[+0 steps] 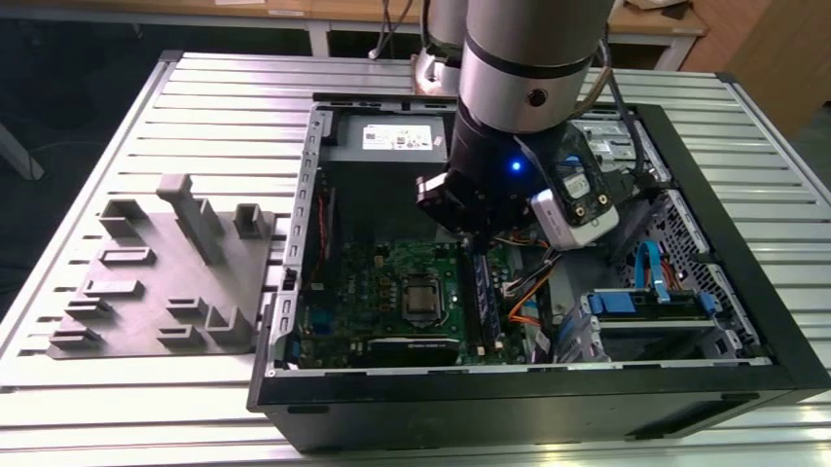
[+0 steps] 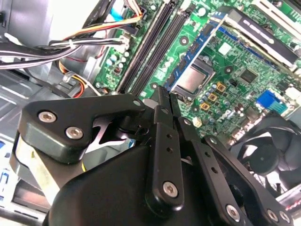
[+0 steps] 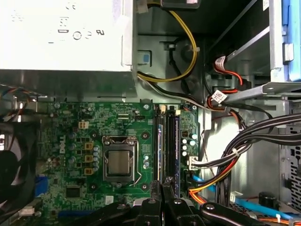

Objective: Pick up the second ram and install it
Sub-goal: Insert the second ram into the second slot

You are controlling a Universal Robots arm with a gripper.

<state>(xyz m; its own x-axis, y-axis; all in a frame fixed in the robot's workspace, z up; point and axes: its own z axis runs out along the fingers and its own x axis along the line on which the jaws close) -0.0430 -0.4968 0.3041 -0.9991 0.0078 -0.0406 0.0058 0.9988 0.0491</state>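
Here, the end effector (image 2: 164, 94) is pinched narrow over the memory slots (image 3: 165, 136), contents unclear.

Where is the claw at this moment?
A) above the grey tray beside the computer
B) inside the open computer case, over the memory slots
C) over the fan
B: in the first wrist view the claw hangs just over the long memory slots on the green board.

hand (image 2: 163, 96): matt black | motherboard (image 3: 70, 155): glossy green | table (image 1: 221, 107): ribbed bare metal | fixture (image 1: 136, 292): matt grey plastic
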